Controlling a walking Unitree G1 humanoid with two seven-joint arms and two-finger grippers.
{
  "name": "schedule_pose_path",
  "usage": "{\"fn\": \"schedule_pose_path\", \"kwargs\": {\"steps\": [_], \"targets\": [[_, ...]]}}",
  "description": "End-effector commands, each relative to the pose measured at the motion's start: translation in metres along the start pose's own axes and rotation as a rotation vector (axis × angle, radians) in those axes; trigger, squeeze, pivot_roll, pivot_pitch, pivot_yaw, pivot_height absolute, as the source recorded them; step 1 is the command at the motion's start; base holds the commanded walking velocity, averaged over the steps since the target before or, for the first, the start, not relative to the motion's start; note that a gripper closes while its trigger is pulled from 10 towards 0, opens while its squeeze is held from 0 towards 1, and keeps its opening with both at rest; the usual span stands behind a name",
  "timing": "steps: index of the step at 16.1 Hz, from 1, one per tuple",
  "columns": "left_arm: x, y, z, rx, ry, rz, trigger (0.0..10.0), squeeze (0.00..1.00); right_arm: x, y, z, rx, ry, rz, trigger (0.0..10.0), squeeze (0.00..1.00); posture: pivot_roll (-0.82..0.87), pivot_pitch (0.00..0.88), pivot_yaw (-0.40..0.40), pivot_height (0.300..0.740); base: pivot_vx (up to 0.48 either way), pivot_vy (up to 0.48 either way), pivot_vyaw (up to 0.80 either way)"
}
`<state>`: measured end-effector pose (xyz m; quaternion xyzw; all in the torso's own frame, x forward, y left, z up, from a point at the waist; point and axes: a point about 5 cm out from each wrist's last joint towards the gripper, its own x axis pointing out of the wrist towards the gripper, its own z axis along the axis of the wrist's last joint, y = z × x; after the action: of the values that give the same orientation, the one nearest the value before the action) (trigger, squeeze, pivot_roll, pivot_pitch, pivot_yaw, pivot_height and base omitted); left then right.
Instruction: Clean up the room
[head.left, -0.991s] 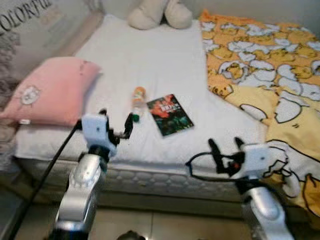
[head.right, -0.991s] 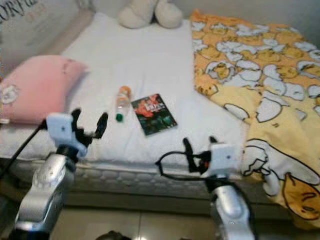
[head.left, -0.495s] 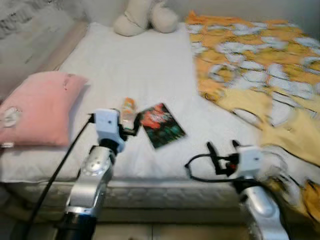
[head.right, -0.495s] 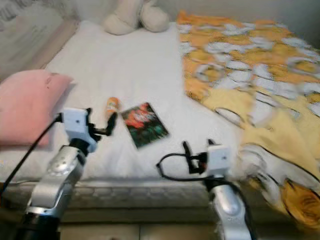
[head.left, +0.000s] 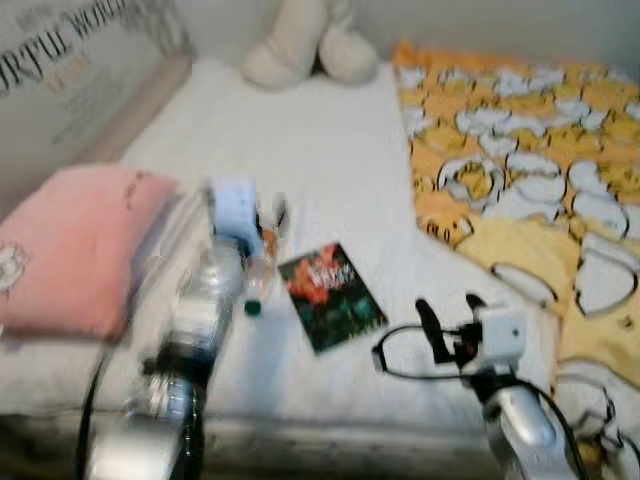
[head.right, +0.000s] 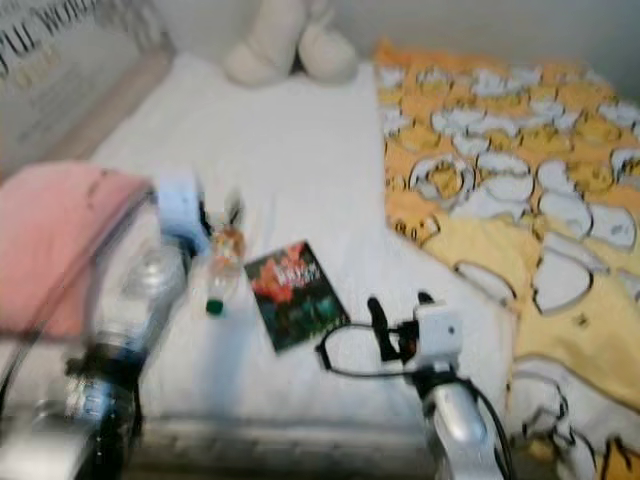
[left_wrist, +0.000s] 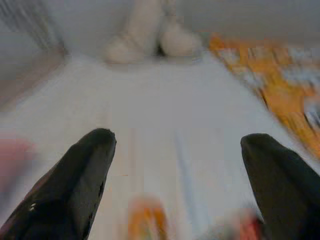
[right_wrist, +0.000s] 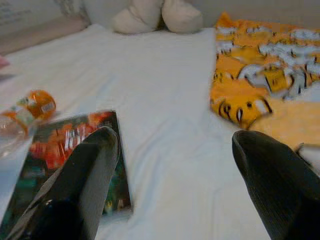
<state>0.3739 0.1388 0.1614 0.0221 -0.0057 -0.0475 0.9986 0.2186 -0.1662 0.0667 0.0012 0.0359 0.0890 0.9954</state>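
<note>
Left hand (left_wrist: 177, 165) spread wide over bottle (head.right: 221, 262)

Left hand (head.right: 215, 215) is blurred, hovering right over the green-capped bottle (head.right: 220, 262) lying on the white bed (head.right: 300, 160), with a book (head.right: 295, 308) just beside it. Right hand (head.right: 397, 318) sits lower near the bed edge, fingers spread, next to the yellow duck blanket (head.right: 510, 170). Pink pillow (head.right: 55, 235) on the left, plush toy (head.right: 285, 45) up top.

arms silver | wrist blocks white | fingers (right_wrist: 85, 175) black (cables too)

soft even indoor light, left arm (head.left: 185, 330) smeared by blur (others sharper).
</note>
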Motion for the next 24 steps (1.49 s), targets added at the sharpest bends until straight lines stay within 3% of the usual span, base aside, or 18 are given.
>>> {"fn": "schedule_pose_path", "kwargs": {"steps": [1, 3, 5, 7, 9, 11, 13, 14, 15, 16, 17, 18, 20, 22, 24], "targets": [[0.006, 0.001, 0.005, -0.01, -0.014, 0.006, 10.0, 0.0, -0.001, 0.009, 0.0, 0.01, -0.002, 0.029, 10.0, 0.0, -0.04, 0.0, 0.049, 0.74, 0.0, 0.0, 0.0], [0.026, -0.022, 0.044, 0.015, -0.082, -0.066, 10.0, 0.0, -0.011, 0.01, -0.002, 0.008, 0.005, 0.015, 10.0, 0.0, -0.09, 0.0, 0.071, 0.74, 0.0, 0.0, 0.0], [0.042, -0.029, 0.052, -0.024, 0.0, -0.013, 10.0, 0.0, -0.025, 0.012, -0.005, 0.03, 0.026, -0.025, 10.0, 0.0, -0.12, 0.0, 0.084, 0.74, 0.0, 0.0, 0.0], [0.044, -0.038, 0.036, -0.01, 0.095, -0.008, 10.0, 0.0, -0.047, 0.018, -0.008, 0.037, 0.075, -0.025, 10.0, 0.0, -0.17, 0.0, 0.082, 0.74, 0.0, 0.0, 0.0], [0.041, -0.043, 0.02, -0.021, 0.161, 0.01, 10.0, 0.0, -0.07, 0.029, -0.002, 0.076, 0.08, 0.053, 10.0, 0.0, -0.22, 0.054, 0.083, 0.74, 0.0, 0.0, 0.0], [0.036, -0.045, 0.003, 0.005, 0.221, 0.031, 10.0, 0.0, -0.096, 0.043, 0.002, 0.03, 0.141, 0.147, 10.0, 0.0, -0.27, 0.102, 0.074, 0.74, 0.0, 0.0, 0.0], [0.029, -0.042, -0.016, 0.06, 0.314, 0.041, 10.0, 0.0, -0.112, 0.05, 0.003, 0.025, 0.192, 0.184, 10.0, 0.0, -0.29, 0.145, 0.058, 0.74, 0.0, 0.0, 0.0], [0.024, -0.038, -0.03, 0.058, 0.405, 0.028, 10.0, 0.0, -0.126, 0.057, 0.003, 0.029, 0.24, 0.225, 10.0, 0.0, -0.3, 0.163, 0.054, 0.74, 0.0, 0.0, 0.0], [0.023, -0.038, -0.032, 0.046, 0.426, 0.012, 10.0, 0.0, -0.129, 0.059, 0.004, 0.035, 0.255, 0.233, 10.0, 0.0, -0.3, 0.163, 0.054, 0.74, 0.0, 0.0, 0.0], [0.021, -0.039, -0.037, 0.002, 0.464, -0.022, 10.0, 0.0, -0.135, 0.062, 0.004, 0.039, 0.278, 0.247, 10.0, 0.0, -0.3, 0.168, 0.053, 0.74, 0.0, 0.0, 0.0], [0.02, -0.035, -0.04, -0.091, 0.471, 0.004, 10.0, 0.0, -0.139, 0.065, 0.002, 0.095, 0.32, 0.256, 10.0, 0.0, -0.3, 0.168, 0.055, 0.74, 0.0, 0.0, 0.0], [0.018, -0.029, -0.044, -0.123, 0.484, 0.043, 10.0, 0.0, -0.142, 0.069, -0.001, 0.183, 0.363, 0.268, 10.0, 0.0, -0.29, 0.169, 0.055, 0.74, 0.0, 0.0, 0.0], [0.01, -0.025, -0.06, -0.07, 0.548, 0.037, 10.0, 0.0, -0.149, 0.07, -0.004, 0.217, 0.431, 0.317, 10.0, 0.0, -0.27, 0.171, 0.058, 0.74, 0.0, 0.0, 0.0], [0.005, -0.007, -0.067, -0.006, 0.567, 0.106, 10.0, 0.0, -0.147, 0.071, -0.005, 0.209, 0.427, 0.327, 10.0, 0.0, -0.26, 0.179, 0.057, 0.74, 0.0, 0.0, 0.0], [0.003, 0.0, -0.07, 0.038, 0.566, 0.123, 10.0, 0.0, -0.145, 0.071, -0.001, 0.191, 0.409, 0.325, 10.0, 0.0, -0.26, 0.19, 0.053, 0.74, 0.0, 0.0, 0.0]]}}
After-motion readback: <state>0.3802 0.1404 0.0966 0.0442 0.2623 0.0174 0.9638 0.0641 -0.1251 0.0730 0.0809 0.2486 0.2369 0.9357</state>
